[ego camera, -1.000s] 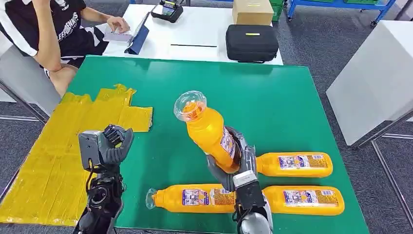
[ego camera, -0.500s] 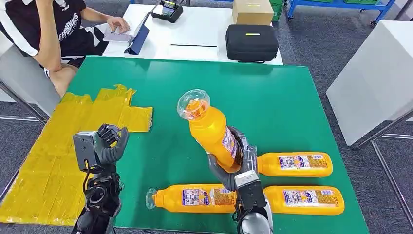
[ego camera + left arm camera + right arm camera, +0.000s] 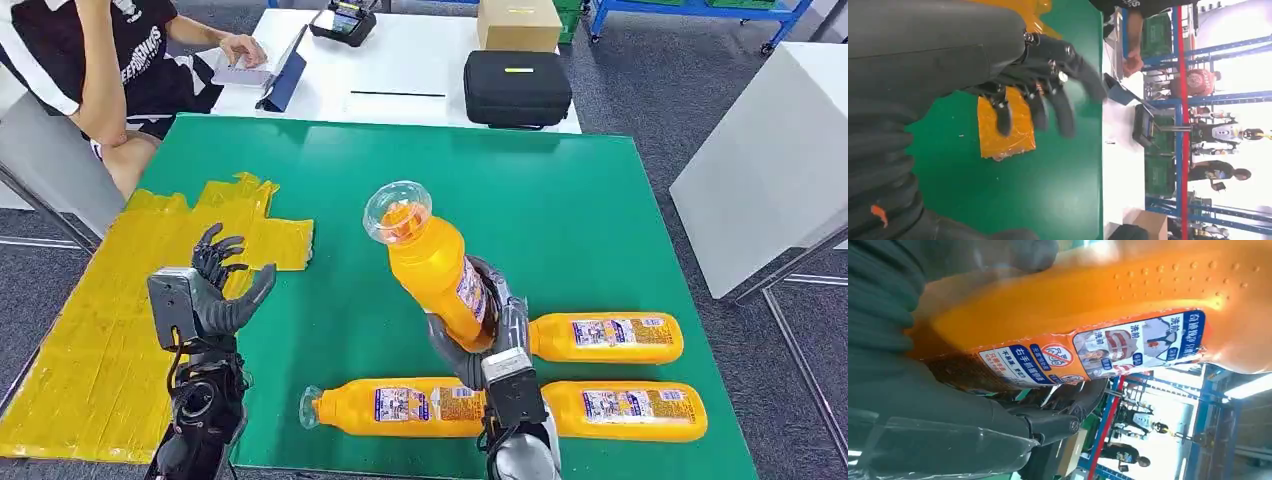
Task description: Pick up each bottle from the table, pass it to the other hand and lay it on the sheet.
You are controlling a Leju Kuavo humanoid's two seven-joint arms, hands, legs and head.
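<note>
The right robot hand grasps an orange bottle by its lower body, holding it raised above the green table and tilted, clear cap uppermost. The left robot hand is raised beside the yellow sheet, released, fingers spread, holding nothing. Three more bottles lie flat near the table's front edge.

Black case, cardboard box on white table; seated person touching tablet.

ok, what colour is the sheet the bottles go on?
Yellow. The sheet lies crinkled on the green table, clearest in the head view.
</note>
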